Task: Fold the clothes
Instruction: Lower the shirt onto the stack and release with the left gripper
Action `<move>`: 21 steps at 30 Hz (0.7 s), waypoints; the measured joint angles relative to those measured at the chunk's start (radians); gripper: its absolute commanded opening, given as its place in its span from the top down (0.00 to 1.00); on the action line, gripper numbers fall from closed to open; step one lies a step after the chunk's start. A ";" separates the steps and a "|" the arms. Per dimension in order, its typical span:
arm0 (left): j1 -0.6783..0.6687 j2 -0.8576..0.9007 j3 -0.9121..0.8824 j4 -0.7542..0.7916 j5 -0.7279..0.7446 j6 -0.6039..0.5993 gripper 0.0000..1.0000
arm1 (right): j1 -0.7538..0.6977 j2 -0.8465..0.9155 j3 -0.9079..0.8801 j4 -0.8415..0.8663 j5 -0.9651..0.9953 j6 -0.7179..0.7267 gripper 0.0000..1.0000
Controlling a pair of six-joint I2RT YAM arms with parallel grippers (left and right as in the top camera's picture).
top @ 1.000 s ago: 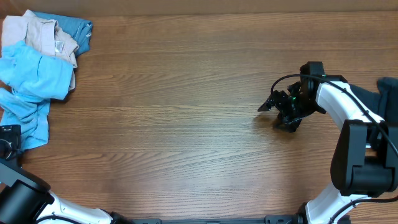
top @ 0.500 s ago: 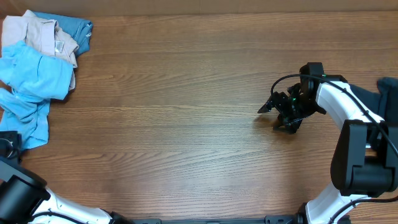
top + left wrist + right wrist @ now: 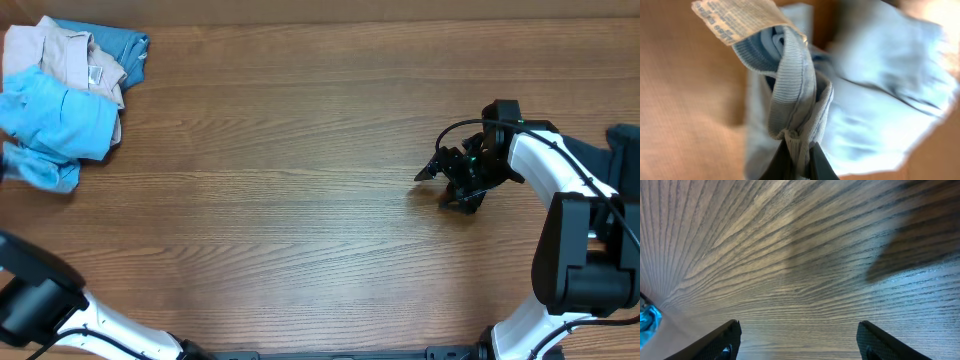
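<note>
The clothes, a light sky-blue T-shirt [image 3: 60,120], lie bunched at the table's far left. In the left wrist view my left gripper [image 3: 799,161] is shut on the shirt's ribbed collar [image 3: 792,75], which bunches up between the dark fingers; a printed label [image 3: 732,20] hangs at the top and the shirt body [image 3: 875,100] is blurred behind. In the overhead view that gripper is almost off the left edge. My right gripper [image 3: 443,188] hovers open over bare wood at mid-right, with nothing between its fingers [image 3: 725,340].
A beige garment [image 3: 65,55] and a denim-blue one [image 3: 125,45] are piled behind the T-shirt at the back left corner. A dark navy garment [image 3: 625,150] lies at the right edge, beside the right arm.
My left gripper has closed on the T-shirt's collar. The shirt's lower part near the left edge has been drawn up and leftward. The right arm has not moved.
</note>
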 measured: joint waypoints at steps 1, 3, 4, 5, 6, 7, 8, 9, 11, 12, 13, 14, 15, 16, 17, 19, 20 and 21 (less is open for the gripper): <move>-0.042 0.000 0.025 0.005 0.005 -0.005 0.96 | 0.000 0.000 0.000 0.003 0.000 0.000 0.22; -0.118 0.000 0.038 0.040 0.006 -0.029 0.96 | 0.000 0.000 0.000 0.004 0.000 0.000 0.22; -0.151 0.000 0.039 0.058 0.005 -0.037 0.96 | 0.000 0.000 0.000 0.003 0.000 0.001 0.21; -0.207 0.000 0.041 0.081 -0.002 -0.055 0.96 | 0.000 0.000 0.000 0.003 0.000 0.000 0.22; -0.242 0.000 0.047 0.082 -0.011 -0.062 0.96 | 0.000 0.000 0.000 0.003 0.000 0.000 0.22; -0.264 0.000 0.056 0.081 -0.025 -0.069 0.96 | 0.000 0.000 0.000 0.003 0.000 0.000 0.21; -0.280 0.000 0.077 0.078 -0.038 -0.076 0.96 | 0.000 0.000 0.000 0.008 0.000 0.000 0.22; -0.285 0.000 0.106 0.073 -0.048 -0.078 0.96 | 0.000 0.000 0.000 0.010 0.000 0.000 0.22; -0.285 0.001 0.166 0.066 -0.058 -0.084 0.96 | 0.000 0.000 0.000 0.015 0.000 0.000 0.21; -0.285 0.001 0.196 0.071 -0.068 -0.085 0.96 | 0.000 0.000 0.000 0.018 0.000 0.000 0.22; -0.285 0.001 0.206 0.078 -0.076 -0.085 0.96 | 0.000 0.000 0.000 0.018 0.000 0.000 0.22; -0.286 0.001 0.214 0.093 -0.094 -0.089 0.96 | 0.000 0.000 0.000 0.018 0.000 0.000 0.21; -0.288 0.001 0.214 0.101 -0.106 -0.089 0.96 | 0.000 0.000 0.000 0.019 0.000 0.000 0.21; -0.297 0.005 0.214 0.133 -0.132 -0.092 0.96 | 0.000 0.000 0.000 0.017 0.000 0.000 0.22; -0.306 0.010 0.214 0.158 -0.143 -0.092 0.96 | 0.000 0.000 0.000 0.015 0.000 0.000 0.22; -0.331 0.042 0.221 0.219 -0.161 -0.103 0.96 | 0.000 0.000 0.000 0.006 0.000 0.000 0.21; -0.346 0.072 0.223 0.244 -0.166 -0.111 0.96 | 0.000 0.000 0.000 -0.002 0.000 0.000 0.22; -0.359 0.104 0.224 0.268 -0.169 -0.118 0.96 | 0.000 0.000 0.000 -0.009 0.001 0.000 0.21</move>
